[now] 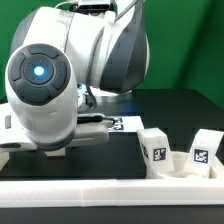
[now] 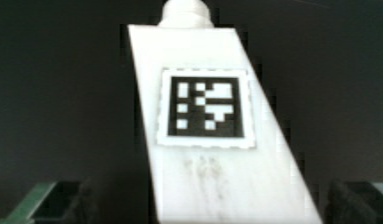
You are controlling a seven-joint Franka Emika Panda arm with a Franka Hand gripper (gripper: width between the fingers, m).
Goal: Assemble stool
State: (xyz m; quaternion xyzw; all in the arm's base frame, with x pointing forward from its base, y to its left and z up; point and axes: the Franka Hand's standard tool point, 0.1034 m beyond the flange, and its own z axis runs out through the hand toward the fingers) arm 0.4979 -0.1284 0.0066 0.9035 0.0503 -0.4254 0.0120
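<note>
End effector (image 2: 202,198): spread wide; you have gaps either side of the tagged leg (image 2: 209,110).
Rail (image 1: 100,190): second leg (image 1: 155,148) and third leg (image 1: 203,150) stand just beside it.

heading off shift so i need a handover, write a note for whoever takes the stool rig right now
Pincer: open, fingers wide apart on either side of the tagged leg, not gripping it.
Tagged leg: tag facing the wrist camera, peg end away from the fingers.
Second leg and third leg: fitted into the seat at the exterior view's right, just beyond the white rail.
Seat: partly visible under those two legs; the arm blocks much of the exterior view.
Done: two legs joined to the seat.
Left: grasp the tagged leg, fit it to the seat.
</note>
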